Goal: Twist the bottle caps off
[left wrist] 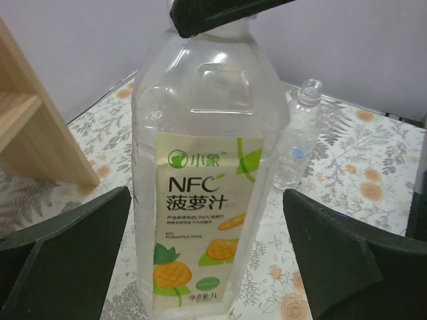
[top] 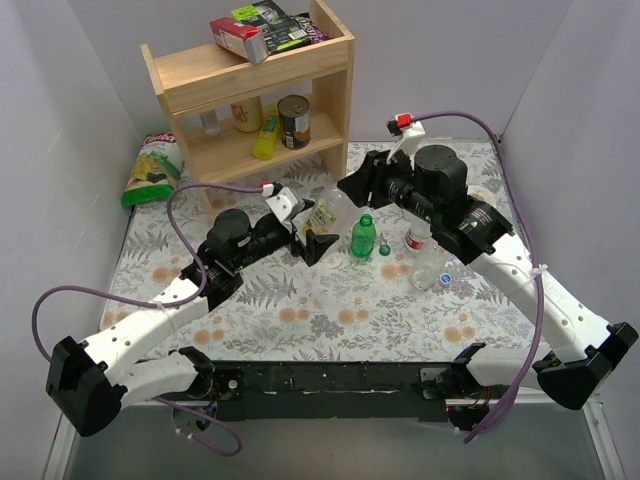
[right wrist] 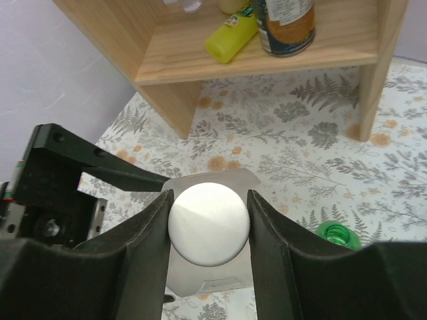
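The large clear bottle [top: 325,215] with a pineapple label is held in the air over mid-table; it fills the left wrist view [left wrist: 207,167]. My left gripper [top: 308,241] is open, with one finger on each side of the bottle's lower body and a gap on both sides [left wrist: 207,200]. My right gripper [top: 346,187] is above the bottle and shut on its white cap [right wrist: 209,223]. The small green bottle [top: 363,236] stands to the right with an open mouth [right wrist: 337,235]. A green cap [top: 385,250] lies on the cloth beside it. Further right are the red-labelled bottle [top: 417,240], the slim clear bottle [top: 428,266] and a blue cap [top: 446,279].
A wooden shelf [top: 260,90] stands at the back left. It holds a can [top: 294,121] and a yellow bottle [top: 266,135], with packets on top. A green snack bag [top: 150,170] leans by the left wall. White walls close in both sides.
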`<state>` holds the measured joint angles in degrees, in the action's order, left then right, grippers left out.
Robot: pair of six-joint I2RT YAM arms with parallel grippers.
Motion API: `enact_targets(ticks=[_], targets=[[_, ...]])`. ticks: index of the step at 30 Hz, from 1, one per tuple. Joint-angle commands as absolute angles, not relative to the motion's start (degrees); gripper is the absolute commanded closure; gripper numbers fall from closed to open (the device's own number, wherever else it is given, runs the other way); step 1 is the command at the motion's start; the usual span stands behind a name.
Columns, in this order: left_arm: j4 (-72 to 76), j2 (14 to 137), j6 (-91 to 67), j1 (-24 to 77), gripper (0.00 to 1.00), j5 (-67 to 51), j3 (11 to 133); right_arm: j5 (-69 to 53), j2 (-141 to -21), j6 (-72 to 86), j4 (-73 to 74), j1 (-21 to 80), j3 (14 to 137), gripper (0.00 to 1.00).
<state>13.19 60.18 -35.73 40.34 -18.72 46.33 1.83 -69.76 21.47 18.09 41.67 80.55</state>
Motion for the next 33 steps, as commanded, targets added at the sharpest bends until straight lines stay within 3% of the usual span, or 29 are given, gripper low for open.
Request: enact_targets(ticks=[1, 6, 16, 19, 20, 23, 24, 27, 29, 30, 31, 32, 33], targets=[[14.06, 60.73, -32.61, 42.1, 0.02, -5.99, 44.83, -2.46, -69.43, 25.4, 9.32, 42.1, 80.33, 0.99], [14.15, 62.13, -31.47, 42.89, 0.02, -3.96, 44.47, -3.51, -69.61, 25.66, 8.26, 42.1, 79.28, 0.99], [13.71, 64.07, -31.64, 43.33, 0.02, -11.6, 44.3, -7.2, -70.22, 26.63, 8.35, 42.1, 78.49, 0.99], [13.36, 64.77, -31.81, 43.42, 0.14, -12.74, 44.47, -9.04, -70.84, 27.07, 8.61, 42.01, 78.49, 0.99], [13.19, 64.95, -31.99, 43.33, 0.25, -13.35, 44.56, -9.31, -71.19, 27.16, 8.61, 42.1, 78.57, 0.99], [12.83, 65.13, -32.6, 43.33, 0.41, -14.41, 44.73, -9.32, -71.63, 26.55, 9.84, 42.01, 78.75, 0.99], [12.66, 65.04, -32.87, 43.42, 0.51, -14.94, 44.74, -9.23, -71.54, 26.37, 10.28, 41.92, 78.66, 0.99], [12.66, 65.39, -35.32, 43.5, 0.62, -15.99, 44.91, -8.7, -71.28, 25.66, 11.77, 41.22, 78.58, 0.97], [12.83, 66.0, -37.26, 43.5, 0.64, -16.7, 45.17, -8.7, -70.32, 25.32, 12.04, 39.91, 78.4, 0.75], [13.09, 66.53, -39.35, 43.51, 0.66, -17.66, 45.35, -8.88, -69.88, 25.05, 11.87, 38.77, 78.4, 0.55], [13.44, 66.71, -40.33, 43.51, 0.67, -18.36, 45.35, -8.88, -69.09, 24.79, 11.87, 38.32, 78.57, 0.46], [13.62, 66.88, -41.12, 43.51, 0.68, -18.98, 45.53, -8.96, -68.65, 24.18, 11.78, 37.89, 78.92, 0.28], [13.88, 67.23, -42.79, 43.51, 0.68, -20.03, 45.7, -8.96, -68.47, 23.73, 11.69, 37.27, 79.8, 0.22]])
